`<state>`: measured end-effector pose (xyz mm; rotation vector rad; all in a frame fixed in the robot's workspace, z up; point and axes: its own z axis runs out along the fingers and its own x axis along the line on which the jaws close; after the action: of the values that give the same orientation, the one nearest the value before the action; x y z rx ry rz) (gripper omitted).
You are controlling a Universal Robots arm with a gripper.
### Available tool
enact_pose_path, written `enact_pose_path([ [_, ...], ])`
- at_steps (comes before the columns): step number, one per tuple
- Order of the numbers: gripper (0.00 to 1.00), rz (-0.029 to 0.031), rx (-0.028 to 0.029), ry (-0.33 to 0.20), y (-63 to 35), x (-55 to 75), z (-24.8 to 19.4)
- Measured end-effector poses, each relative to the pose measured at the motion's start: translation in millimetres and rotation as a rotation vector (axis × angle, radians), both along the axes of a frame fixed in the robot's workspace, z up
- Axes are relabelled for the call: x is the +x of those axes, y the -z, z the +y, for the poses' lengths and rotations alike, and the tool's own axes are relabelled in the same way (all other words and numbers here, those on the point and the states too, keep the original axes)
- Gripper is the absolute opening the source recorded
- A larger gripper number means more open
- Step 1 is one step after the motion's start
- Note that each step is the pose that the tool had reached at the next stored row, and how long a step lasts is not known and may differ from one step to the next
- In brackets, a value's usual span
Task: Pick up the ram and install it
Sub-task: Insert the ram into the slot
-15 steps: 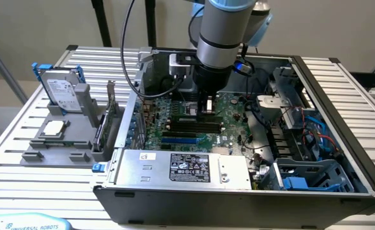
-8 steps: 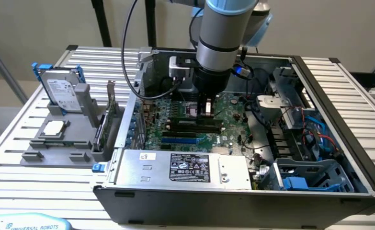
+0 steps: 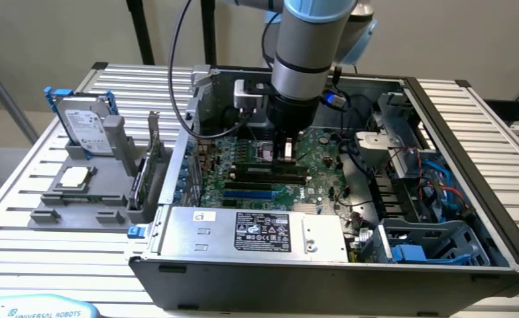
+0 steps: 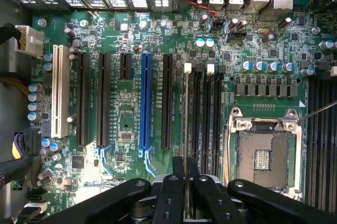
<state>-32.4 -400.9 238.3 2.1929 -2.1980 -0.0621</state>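
pincer [image 4: 185, 195] is pinched narrow on the ram [image 4: 186, 129], edge-on; its long axis runs parallel to the memory slots [image 4: 205, 124], hanging right above them

Robotics lab or test bench for computer assembly. Indicated by: 1 industrial robot arm [image 3: 305, 46] reaching down into an open desktop computer case [image 3: 330, 271] laid on its side; slatted aluminium-profile worktable [image 3: 29, 245]; grey fixture tray [image 3: 78, 215] at the exterior view's left, holding a hard drive [image 3: 87, 129] upright and a processor chip [image 3: 73, 175] flat; exposed green motherboard [image 4: 126, 113] with expansion slots and empty processor socket [image 4: 260, 155]; plain pale wall [image 3: 47, 33] behind; black upright posts [image 3: 140, 33] at the table's back.
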Motion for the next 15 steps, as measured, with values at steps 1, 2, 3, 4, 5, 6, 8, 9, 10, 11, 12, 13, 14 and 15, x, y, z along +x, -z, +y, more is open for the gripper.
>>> enact_pose_path([
  [1, 0.13, -0.0007, 0.0000, -0.003, 0.7, 0.0, 0.0],
  [2, 0.13, -0.0013, 0.0000, -0.005, 1.2, 0.0, 0.0],
  [3, 0.13, -0.0015, -0.0001, -0.007, 1.7, 0.0, 0.1],
  [4, 0.13, -0.0016, -0.0001, -0.007, 2.2, 0.0, 0.1],
  [5, 0.13, -0.0016, -0.0001, -0.007, 2.6, 0.0, 0.2],
  [6, 0.13, -0.0016, -0.0001, -0.007, 2.9, 0.0, 0.3],
  [8, 0.13, -0.0015, -0.0003, -0.007, 3.6, -0.1, 0.6],
  [9, 0.13, -0.0016, -0.0002, -0.007, 4.0, -0.1, 0.8],
  [10, 0.13, -0.0016, -0.0001, -0.007, 4.3, -0.2, 1.1],
  [11, 0.13, -0.0016, -0.0001, -0.007, 4.7, -0.3, 1.3],
  [12, 0.13, -0.0017, 0.0000, -0.007, 5.1, -0.4, 1.5],
  [13, 0.13, -0.0017, 0.0002, -0.007, 5.6, -0.5, 1.7],
  [14, 0.13, -0.0015, 0.0003, -0.007, 6.0, -0.6, 2.0],
  [15, 0.13, -0.0016, 0.0005, -0.007, 6.5, -0.7, 2.4],
])
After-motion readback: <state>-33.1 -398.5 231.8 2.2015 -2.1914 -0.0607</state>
